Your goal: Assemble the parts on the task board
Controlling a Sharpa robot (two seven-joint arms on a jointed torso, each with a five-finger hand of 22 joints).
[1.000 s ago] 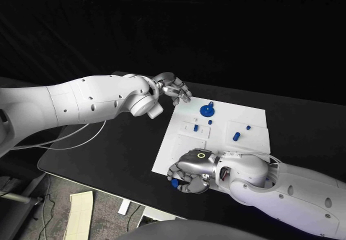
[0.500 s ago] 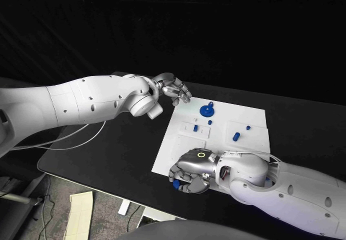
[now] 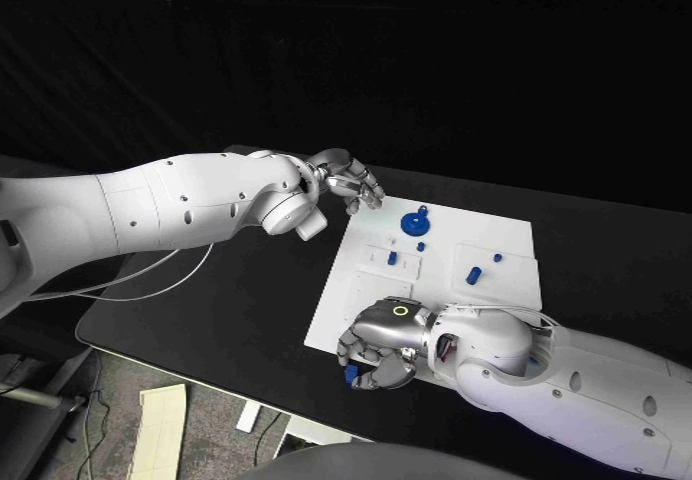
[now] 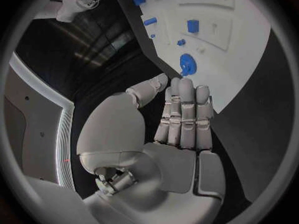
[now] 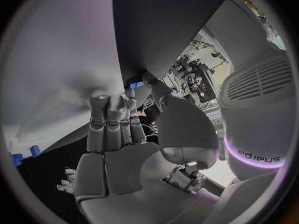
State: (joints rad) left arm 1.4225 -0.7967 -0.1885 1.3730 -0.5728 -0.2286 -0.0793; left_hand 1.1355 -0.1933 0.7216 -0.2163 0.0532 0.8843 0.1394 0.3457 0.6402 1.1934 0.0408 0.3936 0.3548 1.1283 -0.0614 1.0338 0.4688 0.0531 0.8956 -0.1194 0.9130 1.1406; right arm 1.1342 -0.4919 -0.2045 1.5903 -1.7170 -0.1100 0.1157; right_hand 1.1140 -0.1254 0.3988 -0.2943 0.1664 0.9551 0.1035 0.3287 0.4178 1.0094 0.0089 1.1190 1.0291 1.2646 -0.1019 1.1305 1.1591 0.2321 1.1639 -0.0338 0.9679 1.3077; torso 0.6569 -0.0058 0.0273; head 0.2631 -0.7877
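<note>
Change: over the last second the right hand (image 3: 382, 348) sank a little toward the robot, and the small blue part (image 3: 351, 373) in its fingertips went with it; the left hand (image 3: 351, 185) barely shifted, and the pieces on the board stayed put.
Meaning for task: the part was secured but not yet seated. It probably still had to be carried out over the board to its place.
Right hand: fingers curled in with the thumb against them, pinching the small blue part (image 5: 135, 84) at their tips. The hand hung over the near edge of the flat white task board (image 3: 433, 235), with the part just off that edge, above the black table (image 3: 216, 300).
Left hand: fingers stretched out side by side, thumb apart, nothing held. It hovered beside the board's far corner.
Other parts: a round blue knobbed part (image 3: 415, 219) lay just past the left hand's fingertips; several short blue pegs (image 3: 472, 271) stood or lay in the board's middle, between the two hands and apart from both.
Edges: the board's near edge ran under the right hand. The table's near edge lay close behind that hand, so further drift that way looked risky.
Open room: bare black table ahead of the right hand's fingers gave a clear path forward; the left hand had open table beside it.
</note>
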